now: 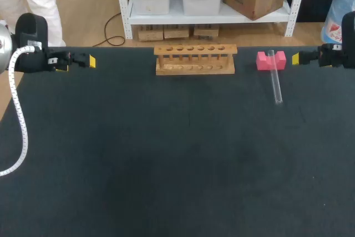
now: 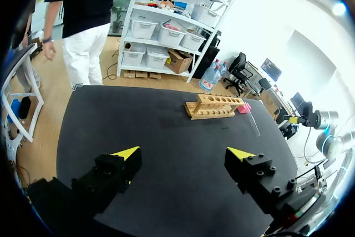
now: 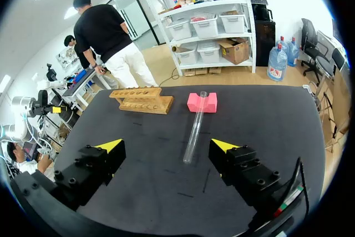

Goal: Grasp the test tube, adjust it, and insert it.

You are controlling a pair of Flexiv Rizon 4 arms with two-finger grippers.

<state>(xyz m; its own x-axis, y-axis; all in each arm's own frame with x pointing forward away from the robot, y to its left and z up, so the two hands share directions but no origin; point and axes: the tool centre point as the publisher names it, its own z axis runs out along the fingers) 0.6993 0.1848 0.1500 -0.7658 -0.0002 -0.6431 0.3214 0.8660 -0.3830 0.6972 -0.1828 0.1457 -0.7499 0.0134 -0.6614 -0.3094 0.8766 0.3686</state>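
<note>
Black matting (image 1: 166, 165) lies nearest in the head view; beyond, the test tube (image 1: 275, 81) is seen ungrasped, propped on a pink block (image 1: 262, 61) near the wooden rack (image 1: 195, 60). From the left wrist, the left gripper (image 2: 183, 152) is seen spread wide, the tube barely discernible. From the right wrist, the right gripper (image 3: 167, 145) is equally wide; a reach to the tube is judged next.

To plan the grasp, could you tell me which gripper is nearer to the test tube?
Right. The right gripper is just beside the test tube, next to the pink block; the left gripper is across the table, beyond the rack.
</note>
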